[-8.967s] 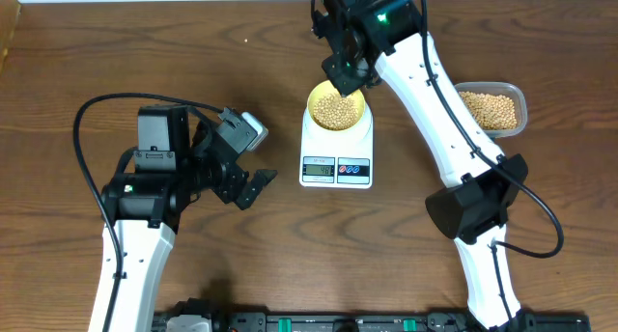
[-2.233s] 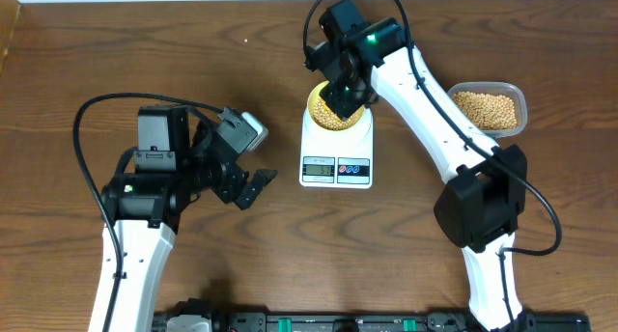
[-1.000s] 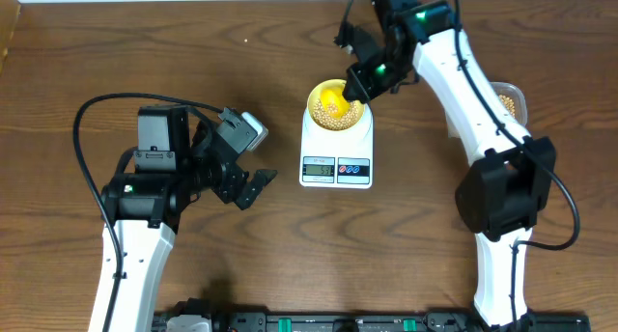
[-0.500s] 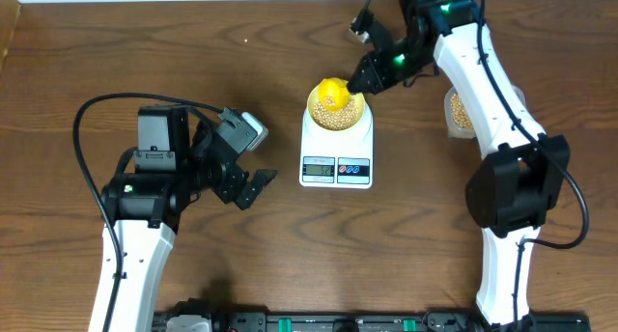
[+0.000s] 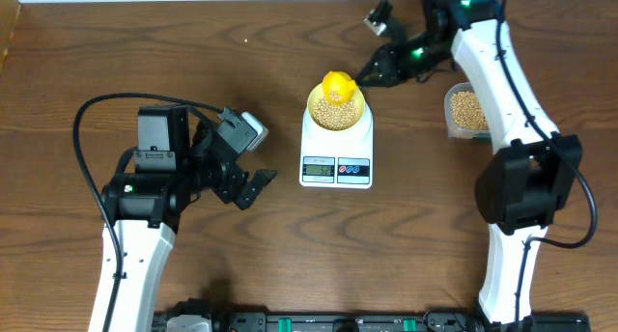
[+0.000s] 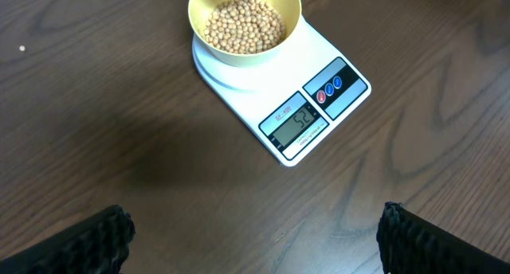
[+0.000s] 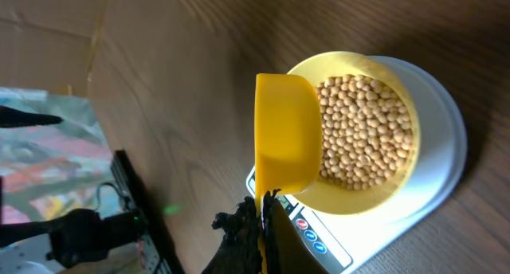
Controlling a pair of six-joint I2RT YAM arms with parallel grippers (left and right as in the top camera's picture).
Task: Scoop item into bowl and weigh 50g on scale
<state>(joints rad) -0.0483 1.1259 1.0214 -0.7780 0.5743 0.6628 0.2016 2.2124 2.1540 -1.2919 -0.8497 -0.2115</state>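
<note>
The pale yellow bowl (image 5: 313, 108) stands on the white scale (image 5: 310, 145), holding tan beans (image 5: 338, 116). My right gripper (image 5: 368, 77) is shut on the handle of a small yellow scoop (image 5: 337, 84), which hangs over the bowl's far rim. The right wrist view shows the scoop (image 7: 285, 135) on edge beside the beans (image 7: 358, 135) in the bowl (image 7: 360, 197) on the scale (image 7: 448, 138), with my gripper (image 7: 263, 220) clamping the handle. My left gripper (image 5: 253, 187) is open and empty, left of the scale. The left wrist view shows the bowl (image 6: 239, 59), beans (image 6: 243, 23) and scale (image 6: 239, 99).
A clear plastic tub (image 5: 450, 112) with more beans (image 5: 467, 107) stands right of the scale, partly under my right arm. The scale's display (image 6: 296, 121) shows digits, with red and blue buttons (image 6: 328, 88) beside it. Brown wooden table (image 5: 193, 62) all around.
My right gripper has drawn back to the upper right with the scoop, from over the bowl's middle to its far rim. The tub shows more. My left arm has not moved.
</note>
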